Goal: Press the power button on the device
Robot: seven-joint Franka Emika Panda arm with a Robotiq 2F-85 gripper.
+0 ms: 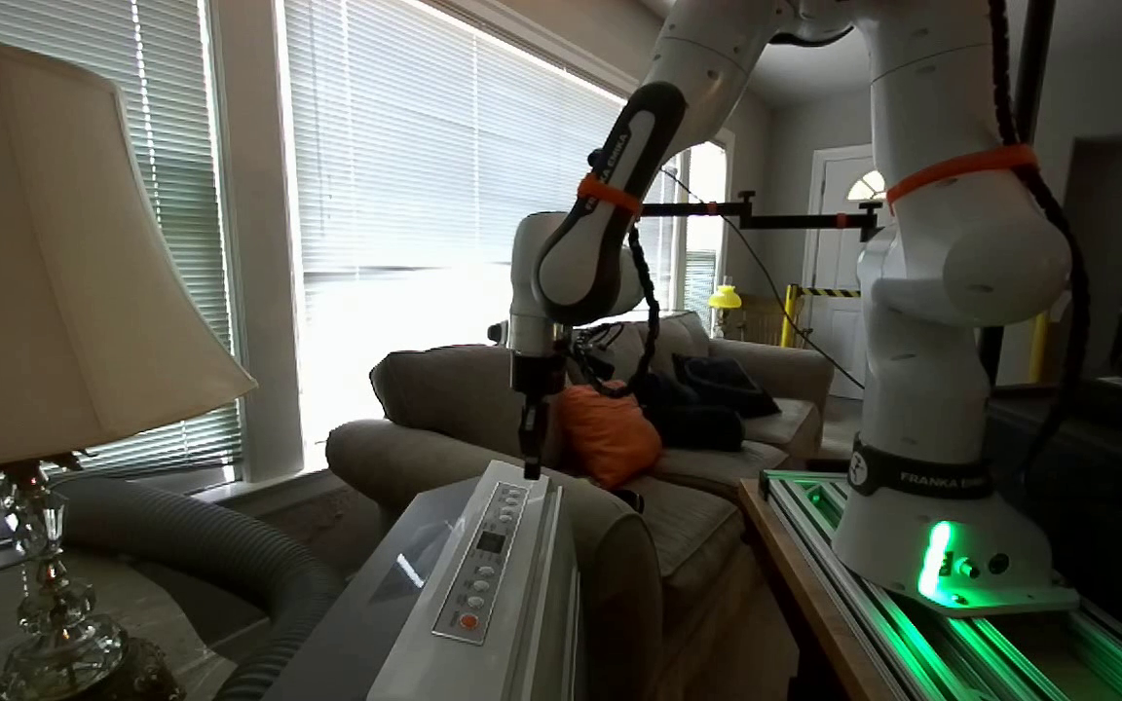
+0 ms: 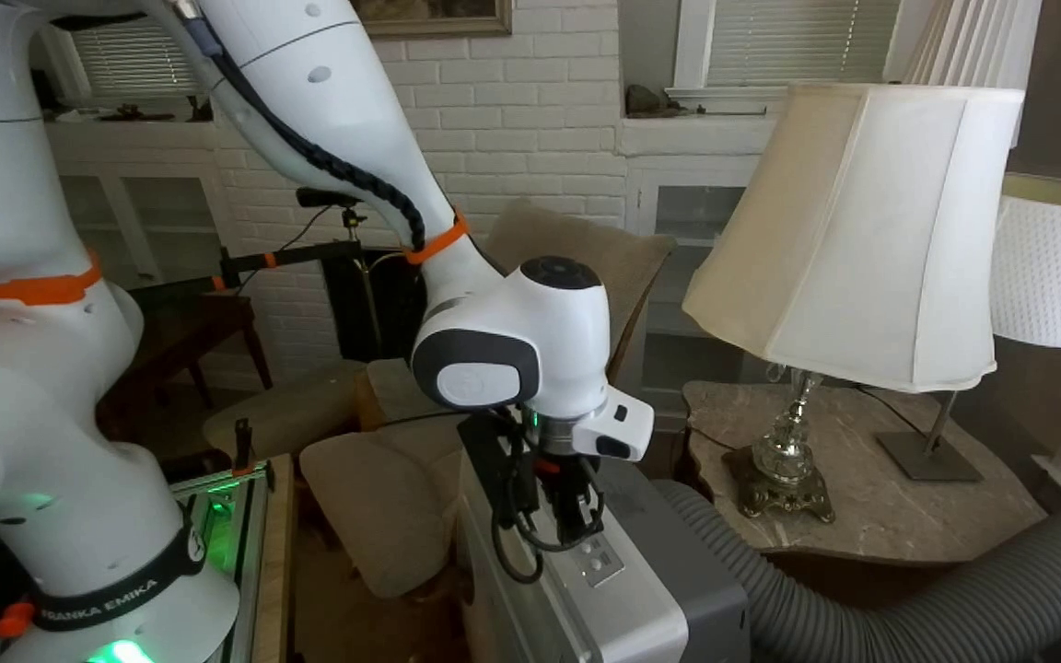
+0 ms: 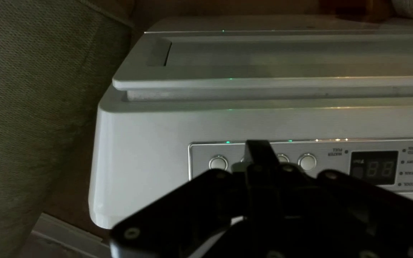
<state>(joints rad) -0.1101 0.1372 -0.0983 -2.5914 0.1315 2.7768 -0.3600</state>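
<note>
Just beside the sofa arm (image 1: 619, 557), portable air conditioner (image 1: 430, 604) standing under the gripper (image 1: 532, 474), long axis running away from the sofa. Gripper points down over the sofa end of the control panel (image 3: 324, 157), fingers (image 3: 262, 154) drawn together, nothing held; touching or just above, cannot tell from here. Orange button (image 1: 468, 620), my likely candidate for power, sits at the panel's opposite end, beyond the display (image 3: 374, 167), so next move probably calls for lengthwise travel, then a downward press
</note>
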